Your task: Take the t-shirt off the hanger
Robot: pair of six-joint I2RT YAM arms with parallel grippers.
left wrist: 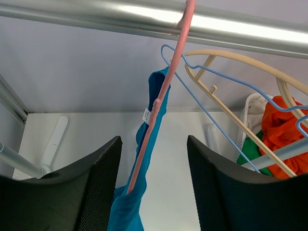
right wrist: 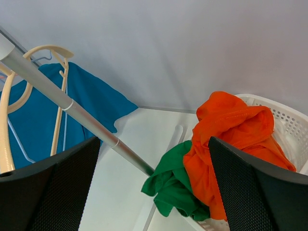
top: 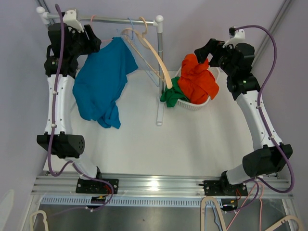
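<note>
A blue t-shirt [top: 102, 81] hangs from a pink hanger [left wrist: 160, 103] hooked on the rack's silver rail [top: 115, 20]. One side of the shirt has slipped down the hanger arm and droops toward the table. In the left wrist view the shirt [left wrist: 129, 207] bunches low on the hanger, between my fingers. My left gripper [top: 92, 39] is open just under the rail, with the hanger and shirt [left wrist: 154, 144] in the gap and untouched. My right gripper [top: 201, 52] is open and empty, hovering over the basket; it also shows in the right wrist view [right wrist: 154, 163].
One cream hanger [top: 156, 57] and a thin light-blue hanger [left wrist: 211, 115] hang bare on the rail. The rack's upright post [top: 160, 72] stands mid-table. A white basket [top: 199, 103] at right holds an orange garment [top: 198, 79] and a green one [top: 172, 95].
</note>
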